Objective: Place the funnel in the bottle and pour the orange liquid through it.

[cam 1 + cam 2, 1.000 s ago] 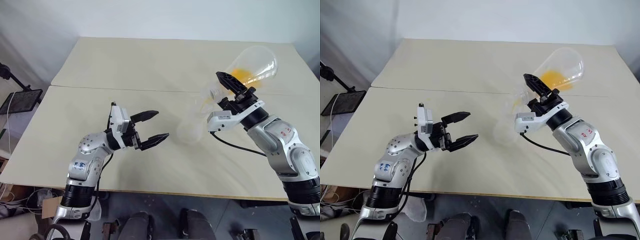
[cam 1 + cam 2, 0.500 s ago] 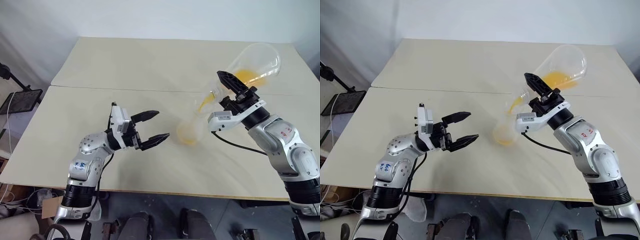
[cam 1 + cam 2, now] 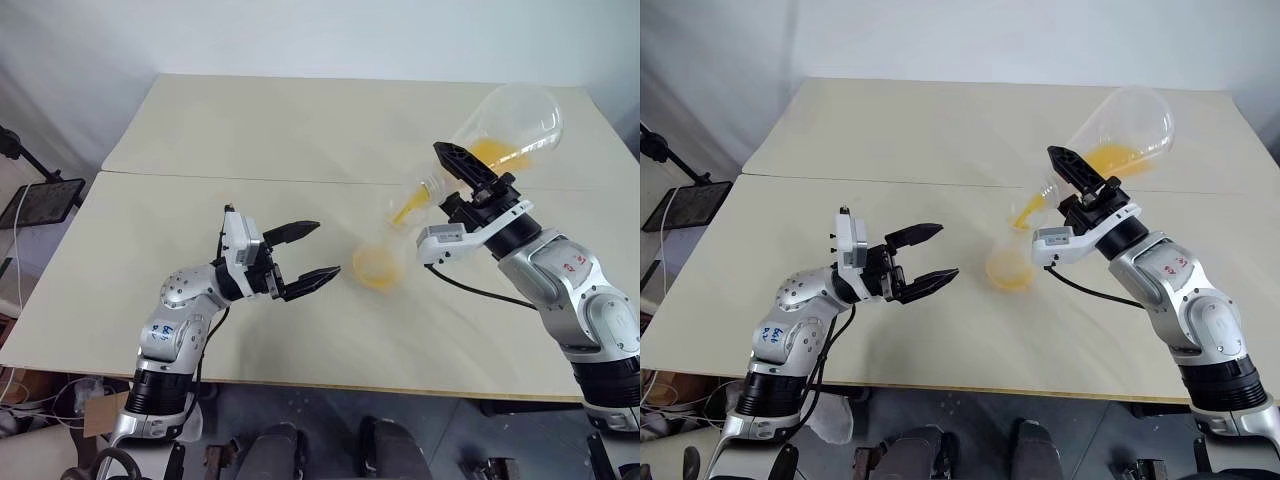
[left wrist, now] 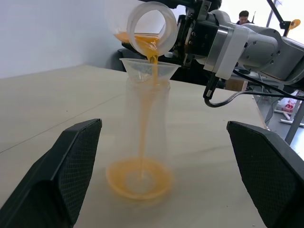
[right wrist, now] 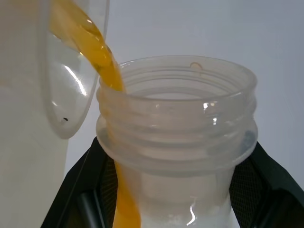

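Observation:
The frosted bottle (image 3: 378, 262) stands upright on the table with the small clear funnel (image 4: 148, 71) seated in its neck. My right gripper (image 3: 447, 170) is shut on the neck of a bigger clear flask (image 3: 510, 120), tipped mouth-down over the funnel. The orange liquid (image 3: 494, 153) runs from the flask's mouth in a thin stream (image 4: 151, 52) through the funnel and pools in the bottle's base (image 4: 140, 176). Just left of the bottle, my left gripper (image 3: 325, 249) is open and apart from it, with nothing between its fingers.
The beige table (image 3: 300, 130) is made of two tops with a seam across the middle. A black stand (image 3: 40, 200) is off the table's left edge. A person (image 4: 244, 16) is far behind in the left wrist view.
The flask has tipped a little further and the orange liquid has begun to flow. The bottle's base, clear a second ago, now holds an orange pool. The left arm has kept still.

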{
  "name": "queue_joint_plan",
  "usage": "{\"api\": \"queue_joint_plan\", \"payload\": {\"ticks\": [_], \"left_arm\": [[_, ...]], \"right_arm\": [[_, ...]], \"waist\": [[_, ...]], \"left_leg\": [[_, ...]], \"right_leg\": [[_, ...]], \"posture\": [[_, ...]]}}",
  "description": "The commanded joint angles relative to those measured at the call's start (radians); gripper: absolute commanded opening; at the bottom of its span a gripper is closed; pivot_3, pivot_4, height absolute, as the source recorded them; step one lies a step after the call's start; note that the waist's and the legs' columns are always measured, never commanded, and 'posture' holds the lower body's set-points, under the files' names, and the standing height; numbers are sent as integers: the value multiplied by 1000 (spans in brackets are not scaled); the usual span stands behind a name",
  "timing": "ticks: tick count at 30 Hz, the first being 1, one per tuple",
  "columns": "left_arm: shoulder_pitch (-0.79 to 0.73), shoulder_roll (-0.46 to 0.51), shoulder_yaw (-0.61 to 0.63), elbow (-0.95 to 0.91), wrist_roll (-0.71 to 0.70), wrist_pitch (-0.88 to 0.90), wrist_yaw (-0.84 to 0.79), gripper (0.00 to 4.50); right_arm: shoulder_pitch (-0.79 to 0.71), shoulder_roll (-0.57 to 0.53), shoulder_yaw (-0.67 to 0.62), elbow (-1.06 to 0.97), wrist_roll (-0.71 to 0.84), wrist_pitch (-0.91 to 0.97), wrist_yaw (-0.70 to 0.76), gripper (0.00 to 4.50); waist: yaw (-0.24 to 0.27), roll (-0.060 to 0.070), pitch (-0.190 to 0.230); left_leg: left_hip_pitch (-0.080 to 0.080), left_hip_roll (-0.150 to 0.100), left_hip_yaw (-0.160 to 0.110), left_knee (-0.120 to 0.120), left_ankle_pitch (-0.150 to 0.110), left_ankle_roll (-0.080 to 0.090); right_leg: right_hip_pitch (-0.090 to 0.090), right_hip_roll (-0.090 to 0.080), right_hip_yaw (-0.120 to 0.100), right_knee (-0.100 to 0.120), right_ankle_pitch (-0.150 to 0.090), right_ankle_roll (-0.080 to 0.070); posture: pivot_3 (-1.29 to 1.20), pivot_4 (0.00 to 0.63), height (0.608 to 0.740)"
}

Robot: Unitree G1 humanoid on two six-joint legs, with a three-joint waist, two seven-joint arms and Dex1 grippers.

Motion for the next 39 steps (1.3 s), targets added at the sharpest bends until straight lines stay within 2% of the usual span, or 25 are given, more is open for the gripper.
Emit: {"api": "queue_joint_plan", "payload": {"ticks": [1, 39], "left_arm": [[8, 0, 0, -34, -11, -24, -4, 4500], [25, -25, 11, -16, -10, -65, 7, 4500]], "right_arm": [[-11, -23, -31, -28, -9, -7, -31, 2558], [-22, -64, -44, -14, -20, -28, -52, 2558]], "waist": [[0, 0, 0], [0, 0, 0]], "left_leg": [[0, 0, 0, 0, 0, 0], [0, 0, 0, 0, 0, 0]], "right_leg": [[0, 0, 0, 0, 0, 0], [0, 0, 0, 0, 0, 0]], "posture": [[0, 150, 740], [0, 150, 740]]}}
